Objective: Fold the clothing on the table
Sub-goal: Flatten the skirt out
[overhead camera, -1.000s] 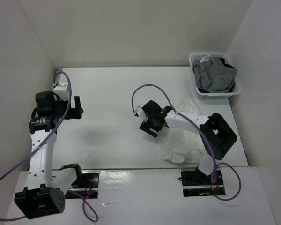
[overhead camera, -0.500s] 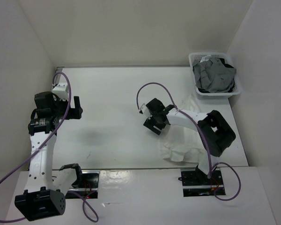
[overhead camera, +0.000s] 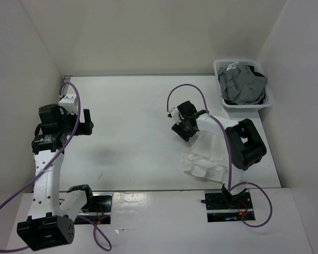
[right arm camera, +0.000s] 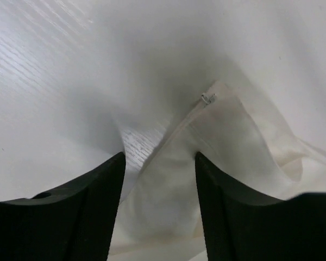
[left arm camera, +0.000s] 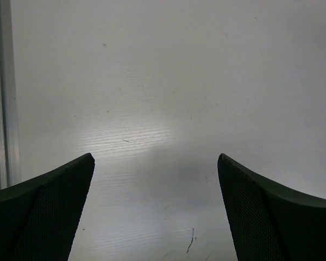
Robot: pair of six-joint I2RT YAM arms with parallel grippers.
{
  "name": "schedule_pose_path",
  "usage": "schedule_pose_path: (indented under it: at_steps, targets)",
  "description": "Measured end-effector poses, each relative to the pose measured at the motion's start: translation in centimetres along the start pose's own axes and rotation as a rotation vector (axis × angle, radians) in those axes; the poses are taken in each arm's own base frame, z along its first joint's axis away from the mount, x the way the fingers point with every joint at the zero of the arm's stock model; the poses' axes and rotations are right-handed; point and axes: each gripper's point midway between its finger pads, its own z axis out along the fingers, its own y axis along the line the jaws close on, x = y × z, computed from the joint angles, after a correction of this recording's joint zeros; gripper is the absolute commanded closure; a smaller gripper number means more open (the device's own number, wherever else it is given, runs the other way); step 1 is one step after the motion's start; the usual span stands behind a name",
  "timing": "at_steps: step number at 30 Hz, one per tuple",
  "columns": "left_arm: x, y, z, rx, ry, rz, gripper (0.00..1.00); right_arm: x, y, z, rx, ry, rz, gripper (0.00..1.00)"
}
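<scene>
The clothing, a thin white skirt, lies crumpled on the right side of the table. My right gripper is down at the skirt's far left edge. In the right wrist view a fold of the clothing with a seam and a small zip pull runs between the fingers of the right gripper. The jaws stand partly apart, with a strip of bare table between the left finger and the cloth. My left gripper hangs wide open over bare table at the far left, the left gripper holding nothing.
A small white basket with a grey garment in it stands at the back right corner. White walls close in the table on the left, back and right. A metal edge strip runs beside the left gripper.
My right gripper has moved right and toward the back, onto the skirt's edge, and its jaws have narrowed around the fold. The left arm has not moved.
</scene>
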Motion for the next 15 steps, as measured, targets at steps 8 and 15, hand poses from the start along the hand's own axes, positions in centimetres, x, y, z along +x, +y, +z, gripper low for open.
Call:
schedule_pose_path:
  at_steps: [8, 15]
  targets:
    - [-0.1, -0.1, -0.4, -0.002, -0.014, 0.004, 0.00, -2.5, 0.5, 1.2, -0.071, -0.026, -0.014, 0.79]
    - [-0.1, -0.1, -0.5, -0.002, -0.017, 0.004, 0.00, -3.9, 1.7, 1.2, -0.114, -0.037, -0.035, 0.84]
